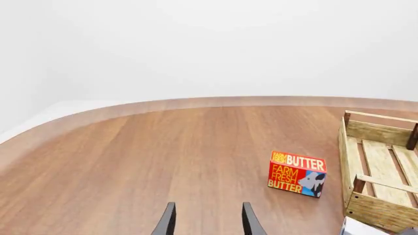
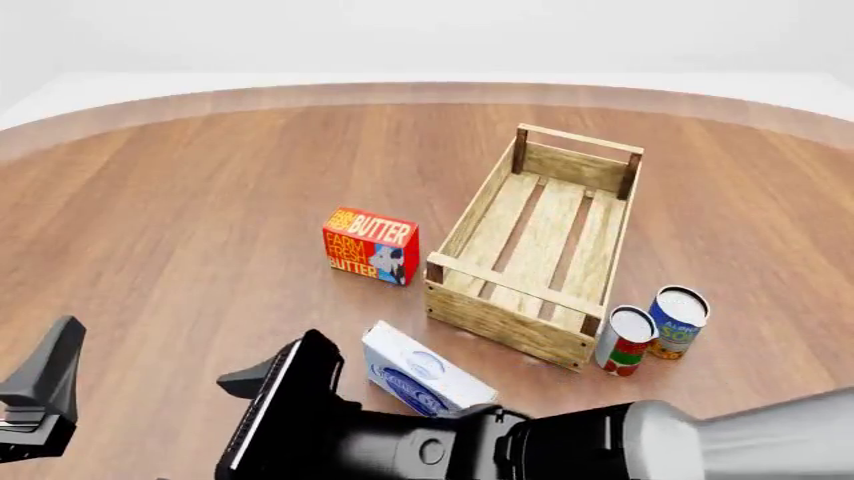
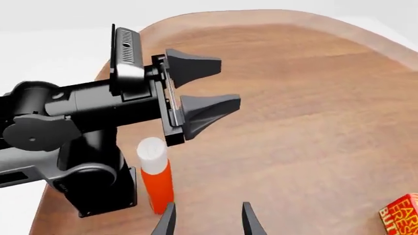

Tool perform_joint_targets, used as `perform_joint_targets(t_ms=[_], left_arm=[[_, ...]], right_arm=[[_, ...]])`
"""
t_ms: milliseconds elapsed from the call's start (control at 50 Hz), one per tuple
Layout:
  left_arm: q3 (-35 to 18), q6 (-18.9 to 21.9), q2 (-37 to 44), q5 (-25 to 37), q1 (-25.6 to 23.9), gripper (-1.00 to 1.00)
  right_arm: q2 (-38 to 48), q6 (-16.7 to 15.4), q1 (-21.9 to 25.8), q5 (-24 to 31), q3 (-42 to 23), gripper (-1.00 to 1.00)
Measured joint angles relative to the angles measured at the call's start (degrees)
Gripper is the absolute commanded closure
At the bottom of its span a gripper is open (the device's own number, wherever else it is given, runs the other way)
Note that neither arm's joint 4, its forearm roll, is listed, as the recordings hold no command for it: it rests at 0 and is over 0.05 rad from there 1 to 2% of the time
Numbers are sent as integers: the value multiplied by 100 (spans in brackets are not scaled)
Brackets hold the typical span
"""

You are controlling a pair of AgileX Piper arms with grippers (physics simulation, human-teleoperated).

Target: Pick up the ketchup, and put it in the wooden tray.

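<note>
a: while the ketchup (image 3: 156, 182) stands upright on the table (image 3: 313, 127), it shows only in the lower left of the right wrist picture, white cap up, just beside the base of the left arm (image 3: 72, 142).

b: and the grippers?

a: the right gripper (image 3: 207, 219) has its jaws parted and holds nothing; its tips sit at the bottom edge, near the bottle but apart from it. the left gripper (image 3: 199, 90), upper left there, is spread wide and empty too.

b: where's the wooden tray (image 2: 539, 245)?

a: right of centre in the front picture, nothing inside it. a butter box (image 2: 371, 246) sits to its left, a white-and-blue carton (image 2: 424, 370) below that, and two cans (image 2: 651, 328) stand at its lower right corner.
</note>
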Motion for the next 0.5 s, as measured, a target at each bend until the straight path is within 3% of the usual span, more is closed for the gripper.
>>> perform_joint_targets(t_ms=[500], left_arm=[[0, -1, 16, -16, 4, -100]], right_arm=[[792, -54, 534, 46, -607, -100]])
